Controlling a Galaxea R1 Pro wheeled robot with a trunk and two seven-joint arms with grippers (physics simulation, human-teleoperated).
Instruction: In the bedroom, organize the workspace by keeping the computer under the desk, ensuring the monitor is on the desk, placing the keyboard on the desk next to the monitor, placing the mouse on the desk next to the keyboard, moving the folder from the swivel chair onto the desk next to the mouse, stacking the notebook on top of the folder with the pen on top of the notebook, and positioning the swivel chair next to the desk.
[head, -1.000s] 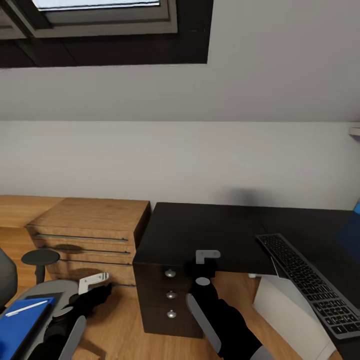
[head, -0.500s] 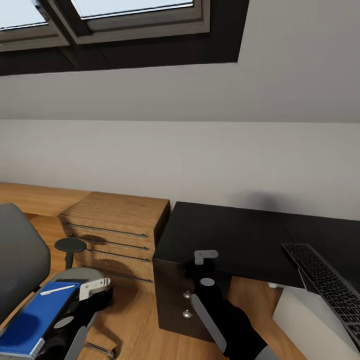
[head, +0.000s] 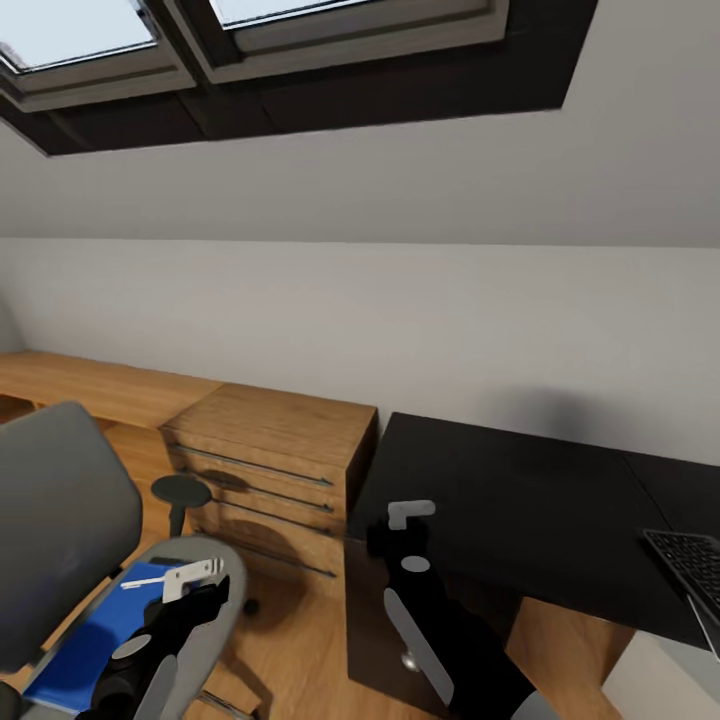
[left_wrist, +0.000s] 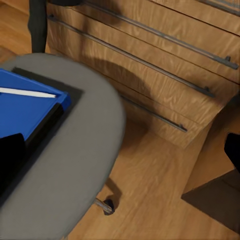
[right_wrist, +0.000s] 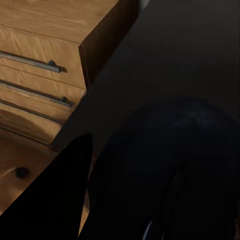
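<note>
Keeping the left gripper (head: 190, 585) spread wide, with one dark fingertip (left_wrist: 10, 160) and the other well apart from it, clasping nothing. Hanging it over the front of the grey seat of the swivel chair (head: 60, 520), just beside the folder (left_wrist: 20, 107). Finding that bright-blue folder lying flat on the seat, bearing the pen (left_wrist: 27, 92) across its top, with a dark strip (left_wrist: 47, 127) showing along its edge underneath; not telling what that strip is. Seeing the chair's round dark armrest (head: 180, 490) standing between the seat and the wooden drawer chest (head: 270, 450), and a caster (left_wrist: 107, 206) resting on the wood floor (left_wrist: 165, 190).

Clamping the right gripper (head: 410, 518) on a black rounded body, seemingly the mouse (right_wrist: 170, 170), and carrying it above the near left corner of the desk (head: 520, 500). Looking outward along the glossy black top: meeting the keyboard (head: 695, 565) lying on it at the far right edge of the head view. Noticing below that a pale box corner, apparently the computer (head: 665, 685), under the desk's edge. Standing the chest right against the desk's left side, below a sloped wall with skylights (head: 300, 20).
</note>
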